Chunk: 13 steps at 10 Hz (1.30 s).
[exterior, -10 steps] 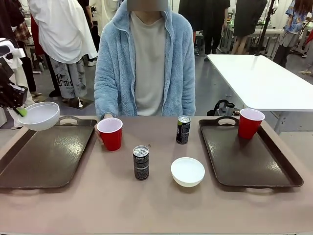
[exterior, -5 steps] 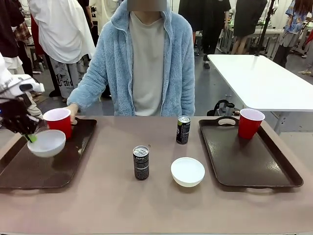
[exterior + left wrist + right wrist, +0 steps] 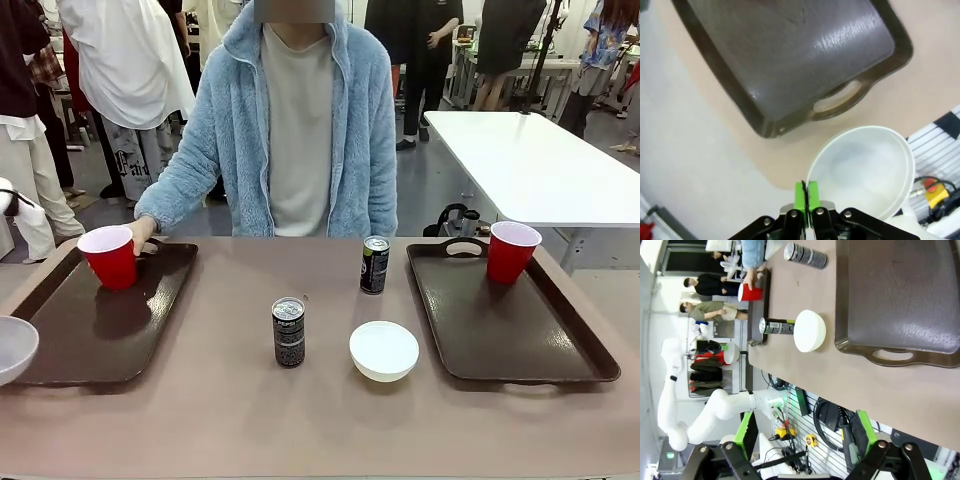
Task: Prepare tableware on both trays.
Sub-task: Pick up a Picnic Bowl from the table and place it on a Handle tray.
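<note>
Carried nearer and leftward, the small round white bowl hangs beside the near-left corner of the dark brown rectangular plastic left tray. Its rim is pinched tight in the left gripper. It should be brought back over the tray, level.

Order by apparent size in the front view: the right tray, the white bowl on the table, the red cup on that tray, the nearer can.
1. right tray
2. white bowl
3. red cup and nearer can: about alike; the cup stands farther off, so unranked.
</note>
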### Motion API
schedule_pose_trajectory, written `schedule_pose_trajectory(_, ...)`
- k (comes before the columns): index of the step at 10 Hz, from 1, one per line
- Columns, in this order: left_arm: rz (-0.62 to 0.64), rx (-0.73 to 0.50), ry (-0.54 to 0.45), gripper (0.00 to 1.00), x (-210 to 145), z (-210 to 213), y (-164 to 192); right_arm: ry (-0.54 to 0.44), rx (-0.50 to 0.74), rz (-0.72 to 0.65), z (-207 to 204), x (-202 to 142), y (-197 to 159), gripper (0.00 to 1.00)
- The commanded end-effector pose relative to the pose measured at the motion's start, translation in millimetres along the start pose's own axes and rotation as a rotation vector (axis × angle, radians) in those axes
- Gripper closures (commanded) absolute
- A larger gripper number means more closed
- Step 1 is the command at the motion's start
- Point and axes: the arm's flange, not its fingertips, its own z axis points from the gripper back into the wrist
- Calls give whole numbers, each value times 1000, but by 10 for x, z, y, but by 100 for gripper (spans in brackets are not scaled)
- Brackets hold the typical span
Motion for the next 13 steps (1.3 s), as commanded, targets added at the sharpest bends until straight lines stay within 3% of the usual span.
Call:
schedule_pose_trajectory(1, 21, 0, -23, 97, 164, -96, -49, -11, 12, -11, -3, 25, 9, 0)
schedule_pose_trajectory(2, 44, -12, -27, 97, 229, -103, -28, -11, 12, -11, -3, 25, 9, 0)
schedule_pose_trajectory(6, 219, -123, -211, 97, 992, -332, 162, -11, 12, -11, -3, 25, 9, 0)
schedule_pose_trajectory(12, 311, -178, -171, 97, 1258, -926, 422, -11, 12, -11, -3, 25, 9, 0)
schedule_pose_trajectory(13, 318, -183, -166, 90, 1238, -949, 420, -11, 12, -11, -3, 25, 9, 0)
